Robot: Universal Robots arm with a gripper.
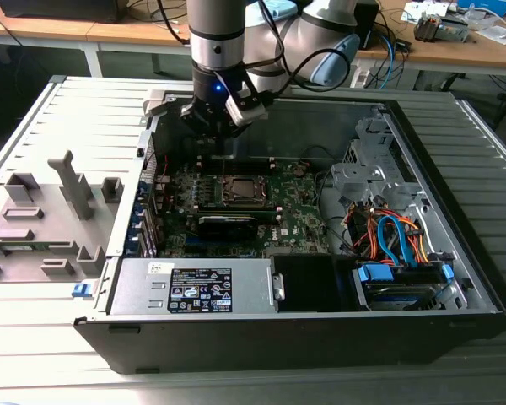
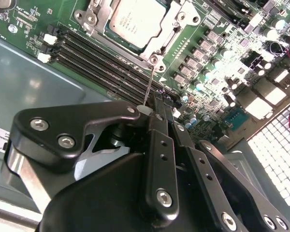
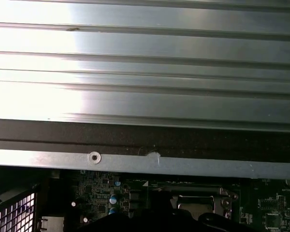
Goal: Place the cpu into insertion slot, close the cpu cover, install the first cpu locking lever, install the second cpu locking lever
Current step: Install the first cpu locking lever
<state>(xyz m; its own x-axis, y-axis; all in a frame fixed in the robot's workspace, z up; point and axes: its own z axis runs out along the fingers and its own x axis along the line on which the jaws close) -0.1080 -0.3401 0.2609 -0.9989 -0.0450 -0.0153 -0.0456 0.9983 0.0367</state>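
Arm [image 1: 217,34] vertical, wrist down, pincer [image 2: 160,108] fingers pinched together.

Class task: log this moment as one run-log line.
cpu: in insertion slot | cpu cover: closed | end effector: shut on thin lever rod

Strong glare on ribbed metal panel [image 3: 145,72], dim below

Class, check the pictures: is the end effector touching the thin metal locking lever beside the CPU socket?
Touching. In the second wrist view the end effector meets the upper end of the thin locking lever, which rises from beside the cpu.
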